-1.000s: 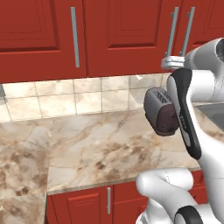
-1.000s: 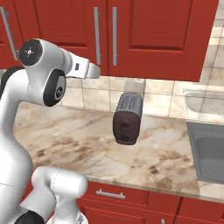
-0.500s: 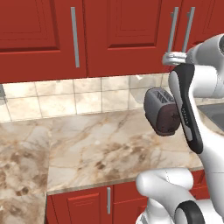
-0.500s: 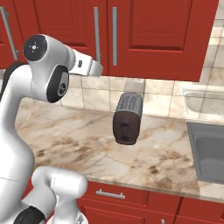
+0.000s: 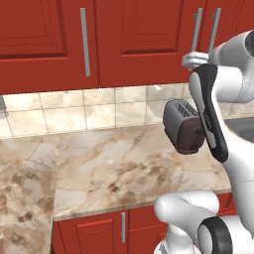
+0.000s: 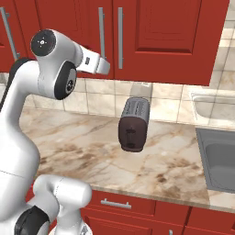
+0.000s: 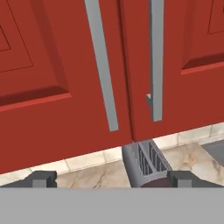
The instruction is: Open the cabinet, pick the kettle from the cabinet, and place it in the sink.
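In the hand view, going left to right, the cabinet (image 7: 65, 65) has both doors shut, with two stiff, smooth handles (image 7: 101, 65) above the toaster (image 7: 146, 164), so I'd pinch one bar low down with the gripper (image 7: 113, 178), whose fingers are wide apart.

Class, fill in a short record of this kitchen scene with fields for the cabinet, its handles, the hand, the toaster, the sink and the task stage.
cabinet: cabinet, both red doors shut
handles: two grey bar handles side by side at the door seam
hand: hand open, holding nothing, facing the handles, not touching them
toaster: toaster on the marble counter below the cabinet
sink: sink at the counter's right end
kettle: not seen, doors closed
task stage: cabinet not yet opened
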